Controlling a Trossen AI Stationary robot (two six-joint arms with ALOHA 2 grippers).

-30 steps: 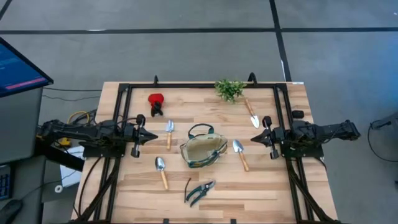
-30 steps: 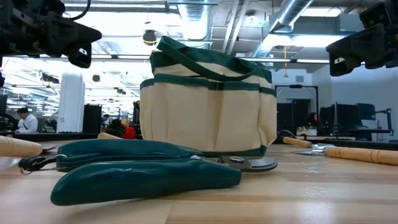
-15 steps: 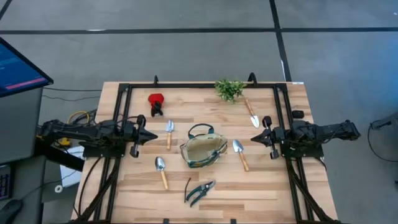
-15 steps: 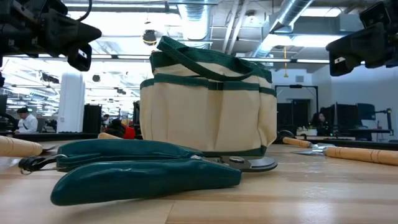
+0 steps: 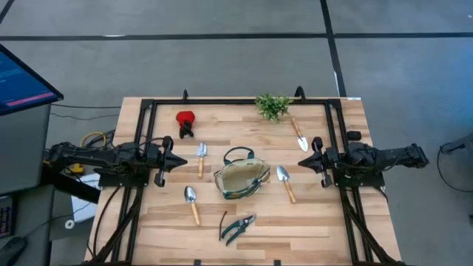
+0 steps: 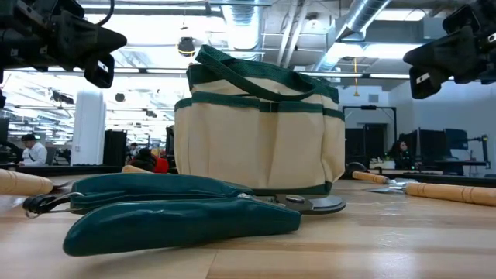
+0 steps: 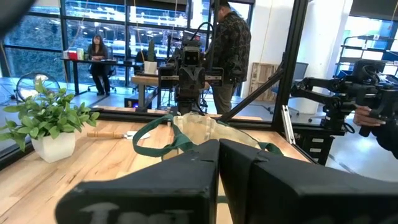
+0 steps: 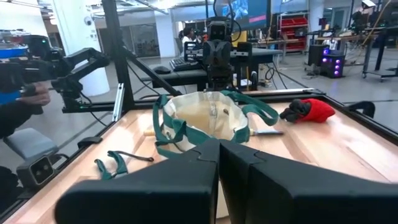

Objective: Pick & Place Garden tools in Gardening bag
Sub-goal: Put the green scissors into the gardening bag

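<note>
At table centre the gardening bag (image 5: 242, 179) stands upright with its mouth open, and from above I see no tool inside it. All tools lie loose on the table (image 5: 222, 125): one trowel (image 5: 201, 157) left of the bag, one (image 5: 191, 202) in front-left, one (image 5: 284, 182) just right of it, one (image 5: 298, 135) near the plant sprig (image 5: 273, 106); the pruning shears (image 5: 237, 227) lie in front of the bag and the red-and-black item (image 5: 185, 120) at the far left.

Step in hand, as I judge it: none started, first pick pending. Left gripper (image 5: 177, 160) hovers at the left edge, right gripper (image 5: 304, 165) at the right edge; both have fingers pressed together, holding nothing.

Next move: I would open the right fingers and descend on the trowel beside the bag, aligning across its handle.

Against half a second ago: the right arm has crept slightly inward; in the low view its gripper sits a touch higher and tilted. Left arm and all tools unchanged.
</note>
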